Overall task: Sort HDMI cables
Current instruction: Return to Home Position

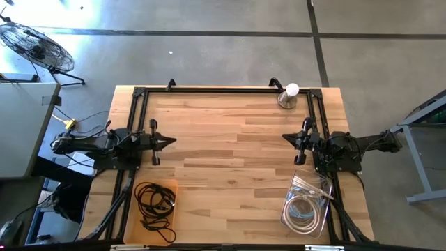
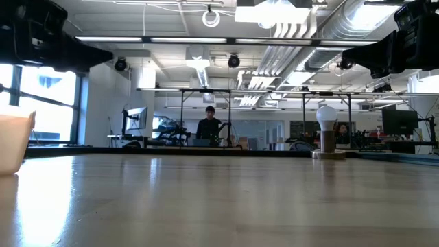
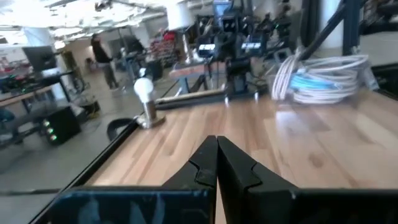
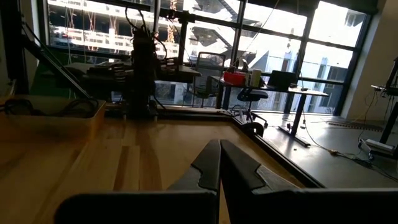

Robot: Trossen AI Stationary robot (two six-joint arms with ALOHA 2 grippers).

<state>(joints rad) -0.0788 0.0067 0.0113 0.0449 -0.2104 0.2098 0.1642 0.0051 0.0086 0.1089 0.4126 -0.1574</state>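
Looking straight down, a wooden table filled the view, with a dark arm folded at each side edge. The left arm sat at 9 o'clock, level and drawn back, its forearm running along the table's midline. The left gripper pointed toward 3 o'clock over bare wood, holding nothing. In the left wrist view its fingers were pressed together with no gap. The right arm mirrored this at 3 o'clock. The right gripper aimed toward 9 o'clock, also empty, and the right wrist view showed its fingers closed tip to tip. The two grippers faced each other, well apart across the table's middle.

The black HDMI cables lay in a loose tangle inside the orange bin at 7 o'clock, just beside the left arm's base. The white HDMI cables lay coiled inside the transparent bin at 5 o'clock, just beside the right arm's base. A white bulb on a round base stood at 1 o'clock near the far edge. Far behind the table, a person stood in the room.
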